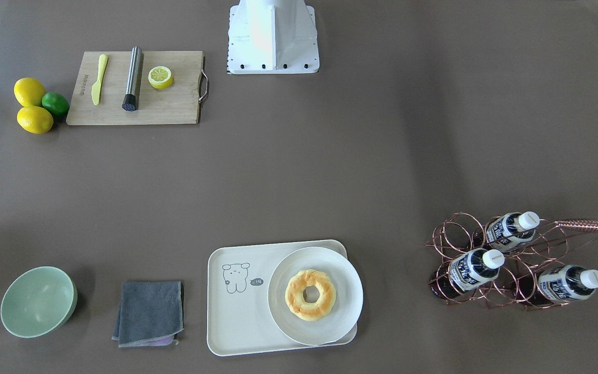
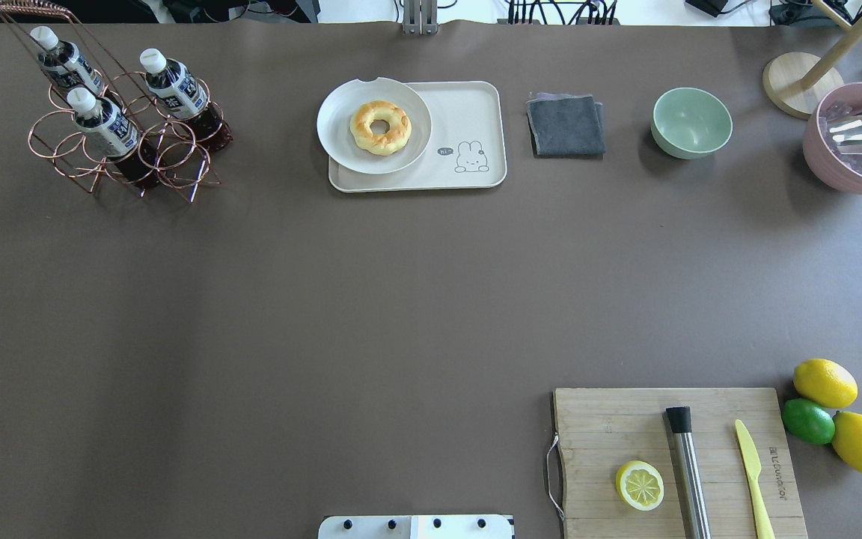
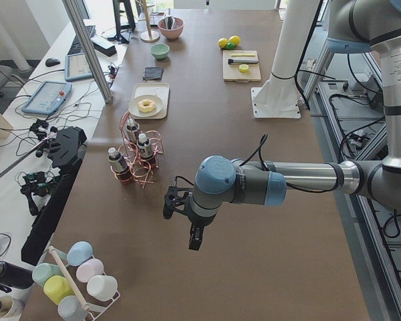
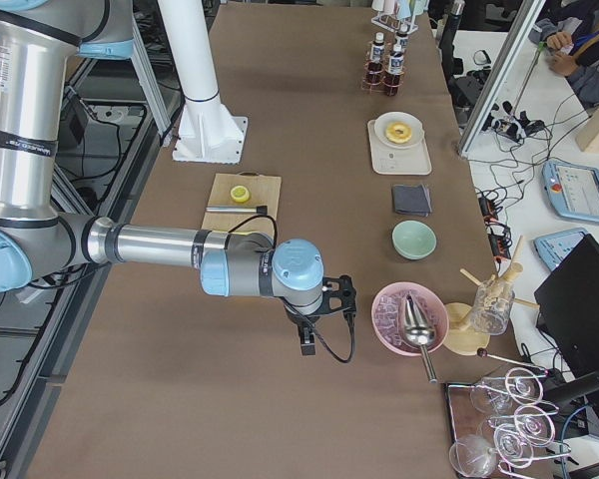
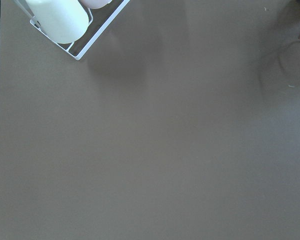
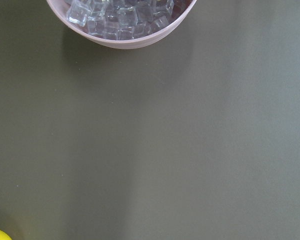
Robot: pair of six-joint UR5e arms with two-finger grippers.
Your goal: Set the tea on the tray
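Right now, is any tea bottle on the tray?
No: all three tea bottles sit in the copper rack; the tray holds only a plate with a doughnut.

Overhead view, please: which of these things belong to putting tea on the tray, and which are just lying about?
Job: tea bottles, copper rack holding them, tray.

Lying about: plate, doughnut, grey cloth, green bowl, cutting board, lemons, lime, ice bowl.

Overhead view, far edge, left to right: rack [image 2: 75, 161] holding 3 tea bottles [image 2: 111, 129], tray [image 2: 476, 105], cloth [image 2: 564, 125], bowl [image 2: 691, 122]. Plate [image 2: 337, 142] sits on the tray's left half, doughnut [image 2: 380, 127] on it. Near right: cutting board [image 2: 610, 427] carrying lemon half [image 2: 640, 485], muddler [image 2: 689, 479], knife [image 2: 753, 479]. 2 lemons [image 2: 825, 382] and 1 lime [image 2: 808, 421] lie just right of it.
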